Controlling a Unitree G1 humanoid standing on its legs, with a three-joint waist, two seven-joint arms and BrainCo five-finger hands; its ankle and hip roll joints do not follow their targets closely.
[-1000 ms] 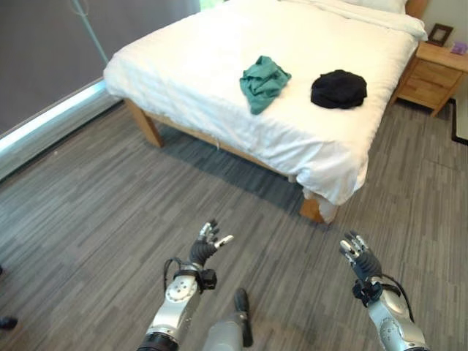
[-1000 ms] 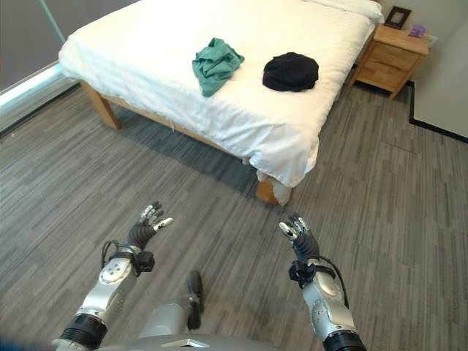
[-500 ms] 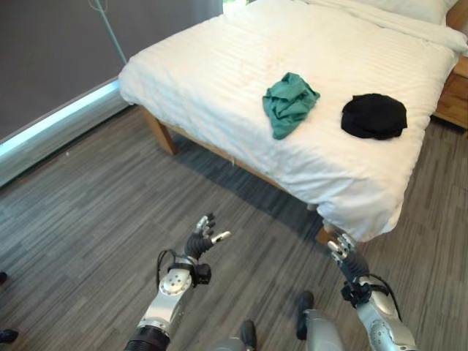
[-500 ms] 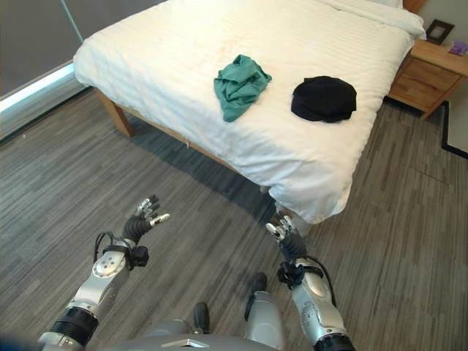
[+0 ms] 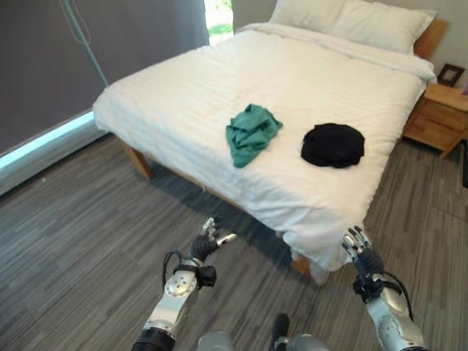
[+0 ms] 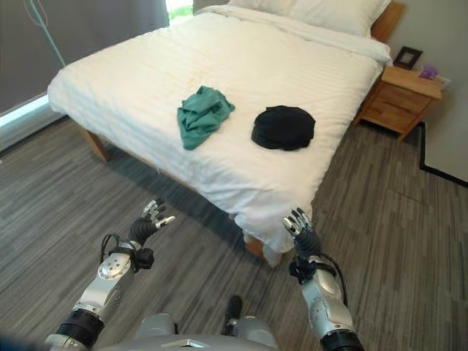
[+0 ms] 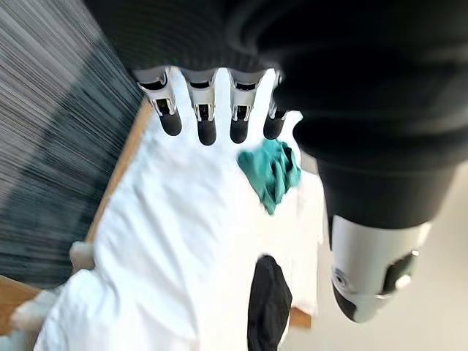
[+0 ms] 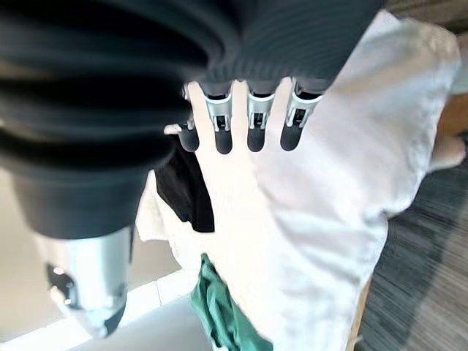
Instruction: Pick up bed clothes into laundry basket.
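Observation:
A crumpled green garment [image 5: 251,132] lies on the white bed [image 5: 183,95], near its foot end. A black garment [image 5: 333,144] sits bunched to its right on the same bed. Both also show past my fingers in the wrist views: the green garment [image 7: 273,170] and the black garment [image 8: 186,190]. My left hand [image 5: 207,244] is raised over the floor short of the bed's near side, open and empty. My right hand [image 5: 361,256] hovers by the bed's near corner, open and empty too.
A wooden nightstand [image 5: 439,118] with a small picture frame [image 5: 448,74] stands right of the bed. Pillows [image 5: 344,18] lie at the headboard. A dark curtain [image 5: 66,58] covers the left wall. Grey plank floor [image 5: 73,234] surrounds the bed.
The camera has come closer to the bed and tipped up, so the pillows now show more fully. My right hand has risen beside the bed's near corner; both hands stay open.

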